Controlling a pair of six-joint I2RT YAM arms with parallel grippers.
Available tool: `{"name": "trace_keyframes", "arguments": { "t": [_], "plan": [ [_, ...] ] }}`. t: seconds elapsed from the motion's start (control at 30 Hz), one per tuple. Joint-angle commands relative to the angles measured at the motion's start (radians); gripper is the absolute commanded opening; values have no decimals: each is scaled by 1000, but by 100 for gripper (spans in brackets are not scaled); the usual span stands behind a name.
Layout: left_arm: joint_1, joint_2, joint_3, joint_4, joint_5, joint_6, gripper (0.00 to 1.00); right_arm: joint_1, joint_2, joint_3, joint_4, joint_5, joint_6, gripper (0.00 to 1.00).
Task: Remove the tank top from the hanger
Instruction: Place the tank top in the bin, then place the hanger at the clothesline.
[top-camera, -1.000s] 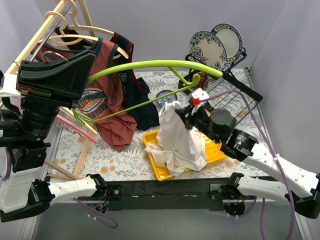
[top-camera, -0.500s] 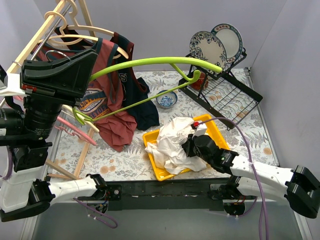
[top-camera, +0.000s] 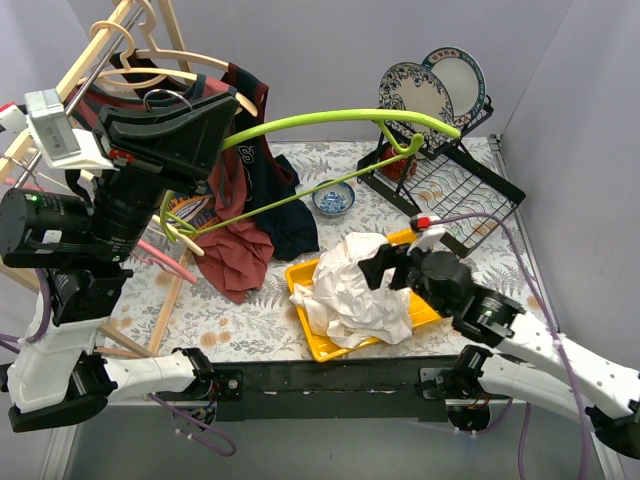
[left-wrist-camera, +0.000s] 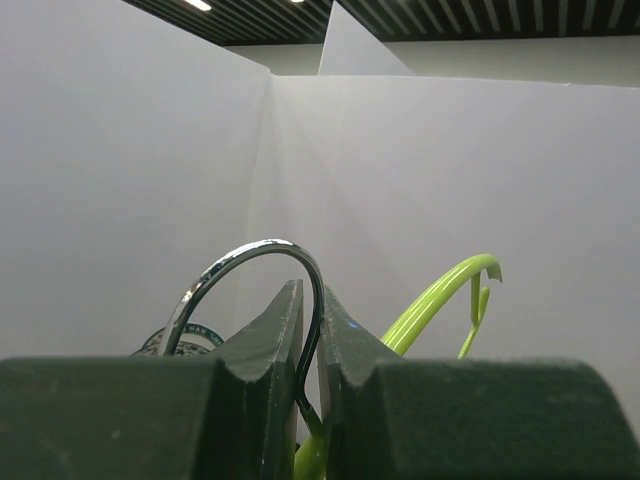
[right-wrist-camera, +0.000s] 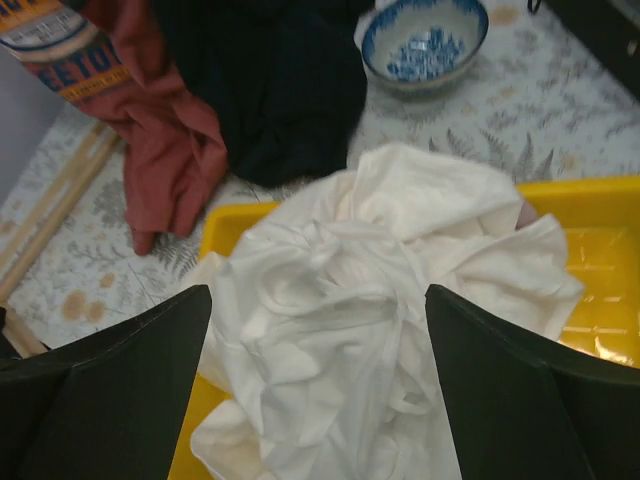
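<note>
At the left, the left gripper (left-wrist-camera: 310, 300) is seen clamped on the chrome hook (left-wrist-camera: 250, 262) of the lime-green hanger (top-camera: 330, 122), which is held high over the table with nothing draped on it. Because only thin round wire is pinched, the hanger could be twisted or let slip in the jaws if it is swung quickly, and it could be dropped onto the maroon shirt (top-camera: 235, 262) and dark garment (top-camera: 288, 218) lying below.

In the middle, the white tank top (top-camera: 355, 290) is found crumpled in the yellow tray (top-camera: 322, 350), part of it spilling over the near rim. The removal is judged to be done.

The right gripper (right-wrist-camera: 318, 300) is held spread wide just above the cloth, gripping nothing. A loose fold could be caught on a finger as the arm is pulled away, and the top dragged out.

At the right, the hanger's far end is seen high above the plates (top-camera: 415, 95) in the dish rack (top-camera: 450, 185); these would be cleared by a level sweep.
</note>
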Motion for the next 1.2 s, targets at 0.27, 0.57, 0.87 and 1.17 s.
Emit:
{"name": "trace_keyframes", "arguments": {
  "t": [0.27,0.57,0.87,1.17],
  "plan": [
    [-3,88,23,-84,-70,155,0,-5,-166,536,-78,-364,-402,95],
    [-4,114,63,-147,20,103,0,-5,-180,723,-124,-377,-479,98],
    [-3,128,117,-177,222,-23,0,-5,-92,929,-187,-412,-505,99],
    [-3,168,160,-127,333,-96,0,-5,-143,955,-175,-489,-504,99]
  ]
}}
